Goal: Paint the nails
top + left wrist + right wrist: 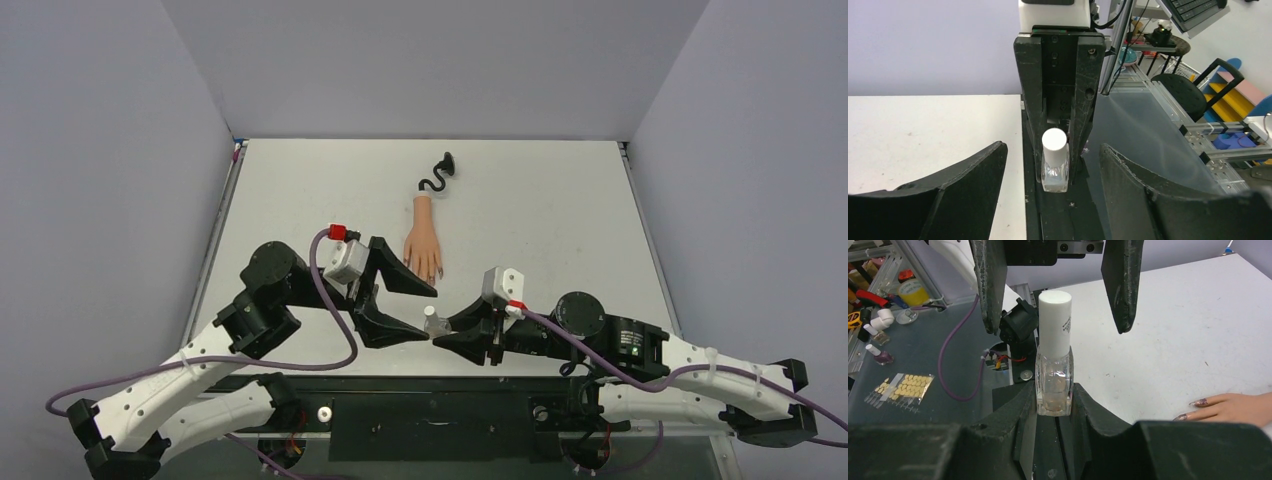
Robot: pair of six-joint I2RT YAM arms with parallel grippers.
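1. Right gripper: the jaws are closed on the glass body of a small clear polish bottle. They hold it upright near the front edge of the counter.
2. The bottle's white cap is on and stands clear above the right jaws. A little pale liquid shows at the bottom of the glass.
3. Left gripper: the jaws are open and nothing is held. In the right wrist view they stand one on each side of the white cap, with a gap on both sides and no contact.
4. In the top view the two grippers meet tip to tip in front of the arm bases, with the bottle between them.
5. The mannequin hand lies flat, palm down, mid-counter. Its fingers point toward the arms and its curly black stem trails toward the far edge.
6. The nails are at the near end of the mannequin hand, just beyond the left gripper's upper jaw and near the bottle. They touch neither one.
7. The right wrist view catches two fingertips at its right edge. The nails there look dark purplish with a slight glitter.
8. A purple cable loops from the left wrist back along that arm.
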